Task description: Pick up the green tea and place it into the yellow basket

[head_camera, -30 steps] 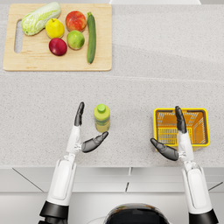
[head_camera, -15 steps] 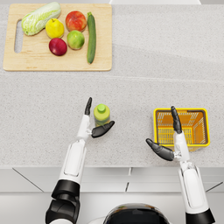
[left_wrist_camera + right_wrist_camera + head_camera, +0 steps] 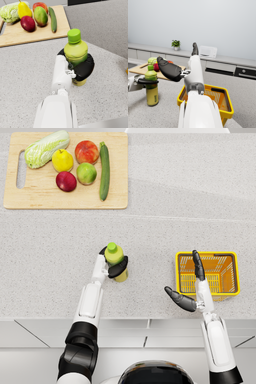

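Left hand (image 3: 114, 266) is wrapped around the green tea (image 3: 115, 259), dark fingers closed on the bottle's body below the shoulder. In the left wrist view the green tea (image 3: 75, 51) stands upright with its green cap clear above the left hand (image 3: 81, 68). In the right wrist view the bottle base looks to be on the tabletop (image 3: 200, 198), though contact can't be confirmed.

Right hand (image 3: 192, 288) holds nothing: fingers spread, one long finger reaching over the near-left part of the yellow basket (image 3: 231, 284), thumb pointing left over the tabletop. In the right wrist view the right hand (image 3: 178, 67) sits above the yellow basket (image 3: 226, 110) without touching it.

Basket is to the right of the bottle, near the front edge of the tabletop. Between bottle and basket is a stretch of bare speckled surface. Basket's opening faces up, partly covered by the right forearm and finger.

Wooden cutting board (image 3: 30, 203) lies in the far-left corner area, well apart from the bottle, carrying cabbage (image 3: 46, 148), pear (image 3: 62, 160), peach (image 3: 86, 151), red apple (image 3: 66, 181), mango and cucumber (image 3: 104, 170). Board's near edge runs parallel to the tabletop front.
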### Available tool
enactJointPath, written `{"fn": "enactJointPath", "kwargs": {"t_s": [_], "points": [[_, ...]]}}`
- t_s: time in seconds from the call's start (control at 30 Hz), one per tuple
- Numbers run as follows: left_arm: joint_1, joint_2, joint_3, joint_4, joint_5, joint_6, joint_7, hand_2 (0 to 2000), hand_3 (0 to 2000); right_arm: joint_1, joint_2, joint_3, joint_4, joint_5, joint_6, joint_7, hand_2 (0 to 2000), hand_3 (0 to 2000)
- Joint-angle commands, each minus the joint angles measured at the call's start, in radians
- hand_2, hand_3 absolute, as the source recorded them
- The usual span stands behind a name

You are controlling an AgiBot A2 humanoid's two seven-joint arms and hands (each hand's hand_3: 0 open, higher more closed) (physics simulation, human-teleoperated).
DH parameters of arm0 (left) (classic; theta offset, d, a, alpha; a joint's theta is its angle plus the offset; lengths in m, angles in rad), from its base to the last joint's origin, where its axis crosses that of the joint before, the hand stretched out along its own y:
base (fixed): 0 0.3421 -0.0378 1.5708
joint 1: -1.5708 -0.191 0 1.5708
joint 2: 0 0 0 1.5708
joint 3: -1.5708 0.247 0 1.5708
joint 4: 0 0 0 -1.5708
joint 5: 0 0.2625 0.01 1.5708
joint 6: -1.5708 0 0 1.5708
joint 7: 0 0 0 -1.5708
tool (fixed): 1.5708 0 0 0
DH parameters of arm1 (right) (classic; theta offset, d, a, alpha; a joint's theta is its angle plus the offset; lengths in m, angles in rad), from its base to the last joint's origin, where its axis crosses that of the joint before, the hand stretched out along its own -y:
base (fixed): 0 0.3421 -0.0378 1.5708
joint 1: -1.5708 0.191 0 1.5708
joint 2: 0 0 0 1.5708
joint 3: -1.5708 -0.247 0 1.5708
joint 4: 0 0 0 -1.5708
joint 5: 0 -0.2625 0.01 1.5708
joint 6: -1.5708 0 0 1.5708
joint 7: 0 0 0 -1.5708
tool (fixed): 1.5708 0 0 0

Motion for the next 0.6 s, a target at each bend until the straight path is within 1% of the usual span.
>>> {"fn": "enactJointPath", "kwargs": {"t_s": [0.03, 0.1, 0.13, 0.17, 0.27, 0.33, 0.4, 0.5, 0.6], "points": [[-0.013, -0.003, 0.022, -0.088, 0.0, -0.005, -0.002, 2000, 2000, 0.009, -0.006, -0.006, 0.006, 0.0, 0.0, 0.0, 0, 0], [-0.082, -0.023, 0.018, -0.338, 0.0, -0.009, 0.0, 2000, 2000, 0.01, -0.011, 0.004, 0.003, 0.0, 0.0, 0.0, 0, 0], [-0.095, -0.026, 0.022, -0.438, 0.0, -0.009, 0.001, 2000, 2000, 0.019, -0.018, 0.019, -0.017, 0.0, 0.0, 0.0, 0, 0], [-0.09, -0.021, 0.017, -0.496, 0.0, -0.007, 0.002, 2000, 2000, 0.02, -0.02, 0.029, -0.019, 0.0, 0.0, 0.0, 0, 0], [-0.114, -0.023, 0.025, -0.703, 0.0, -0.015, 0.002, 2000, 2000, 0.053, -0.046, 0.08, -0.056, 0.0, 0.0, 0.0, 0, 0], [-0.123, -0.022, 0.033, -0.78, -0.001, -0.02, 0.002, 2000, 2000, 0.087, -0.071, 0.101, -0.089, 0.0, 0.0, 0.0, 0, 0], [-0.135, -0.022, 0.049, -0.824, -0.001, -0.038, 0.002, 2000, 2000, 0.12, -0.096, 0.122, -0.108, 0.0, 0.0, 0.0, 0, 0], [-0.152, -0.023, 0.066, -0.868, -0.001, -0.063, 0.003, 2000, 2000, 0.19, -0.146, 0.163, -0.168, 0.133, 0.0, 0.0, 0, 0], [-0.177, -0.029, 0.102, -0.939, -0.001, -0.069, 0.004, 2000, 2000, 0.241, -0.181, 0.173, -0.216, 0.205, 0.0, 0.0, 0, 0]]}}
